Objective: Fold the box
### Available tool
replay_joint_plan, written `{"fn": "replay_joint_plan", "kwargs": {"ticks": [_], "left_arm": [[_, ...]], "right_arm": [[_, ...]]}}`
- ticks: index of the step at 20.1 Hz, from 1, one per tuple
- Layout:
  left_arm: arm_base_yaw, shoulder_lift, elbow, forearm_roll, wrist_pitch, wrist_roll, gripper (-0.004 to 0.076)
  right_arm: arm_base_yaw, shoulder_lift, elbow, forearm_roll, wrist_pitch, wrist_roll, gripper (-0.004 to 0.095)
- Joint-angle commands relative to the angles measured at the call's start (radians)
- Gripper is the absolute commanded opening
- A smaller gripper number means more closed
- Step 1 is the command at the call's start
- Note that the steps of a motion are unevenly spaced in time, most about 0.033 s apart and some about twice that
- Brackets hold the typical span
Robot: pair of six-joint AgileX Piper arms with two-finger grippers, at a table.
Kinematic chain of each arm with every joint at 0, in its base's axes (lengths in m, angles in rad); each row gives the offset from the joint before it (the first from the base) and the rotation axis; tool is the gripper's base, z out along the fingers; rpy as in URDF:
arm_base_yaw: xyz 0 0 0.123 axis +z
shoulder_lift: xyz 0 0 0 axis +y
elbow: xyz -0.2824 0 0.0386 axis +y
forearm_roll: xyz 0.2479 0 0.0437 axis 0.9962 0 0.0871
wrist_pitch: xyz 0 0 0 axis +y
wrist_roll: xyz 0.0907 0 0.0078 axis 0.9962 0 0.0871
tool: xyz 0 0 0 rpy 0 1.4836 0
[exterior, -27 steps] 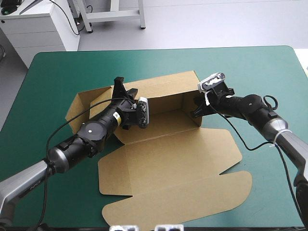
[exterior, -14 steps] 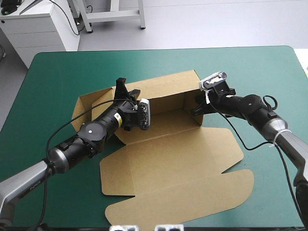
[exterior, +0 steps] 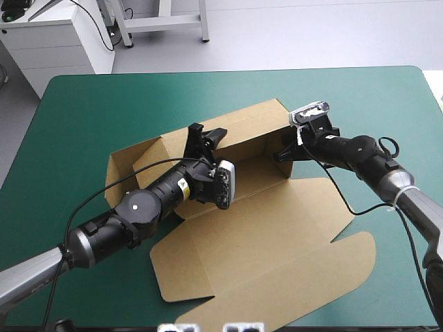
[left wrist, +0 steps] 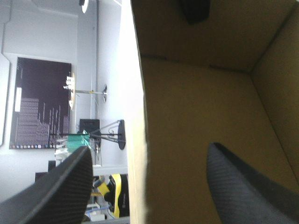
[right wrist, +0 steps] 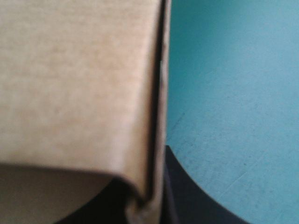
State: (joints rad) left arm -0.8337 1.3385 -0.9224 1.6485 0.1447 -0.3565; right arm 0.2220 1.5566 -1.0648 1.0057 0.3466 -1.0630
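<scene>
box [exterior: 263, 235]: brown board, matt, papery. teal-green cover [exterior: 90, 111]: matt, faintly scuffed. left gripper [left wrist: 149, 147] fingers [left wrist: 243, 186]: black, finely textured, matt.

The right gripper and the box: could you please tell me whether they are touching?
Touching. The right wrist view shows the box wall pinched in the right gripper, a black finger flat against the board.

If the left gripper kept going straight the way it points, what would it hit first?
Most likely the box: the left gripper is open, with the edge of the box's raised wall standing between its two fingers, so that board would slide deeper in. How near it is I cannot tell.
</scene>
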Motion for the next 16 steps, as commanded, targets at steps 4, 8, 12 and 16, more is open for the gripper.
{"fn": "replay_joint_plan", "kwargs": {"ticks": [4,8,12,16], "left_arm": [[-0.236,-0.104,-0.022,-0.003,0.137,-0.016,0.0459],[-0.345,-0.118,-0.022,-0.011,0.209,-0.016,0.0004],[-0.345,-0.12,-0.092,-0.167,0.205,-0.001,0.0019],[-0.345,-0.119,-0.236,-0.439,0.23,0.137,0.0019]], "right_arm": [[0.001,-0.046,-0.04,0.052,0.02,0.012,-0.0016],[0.001,-0.046,-0.04,0.047,0.02,0.009,-0.0016],[0.001,-0.046,-0.04,0.047,0.02,0.009,-0.0016],[0.001,-0.046,-0.04,0.035,0.02,0.008,-0.0016]]}}
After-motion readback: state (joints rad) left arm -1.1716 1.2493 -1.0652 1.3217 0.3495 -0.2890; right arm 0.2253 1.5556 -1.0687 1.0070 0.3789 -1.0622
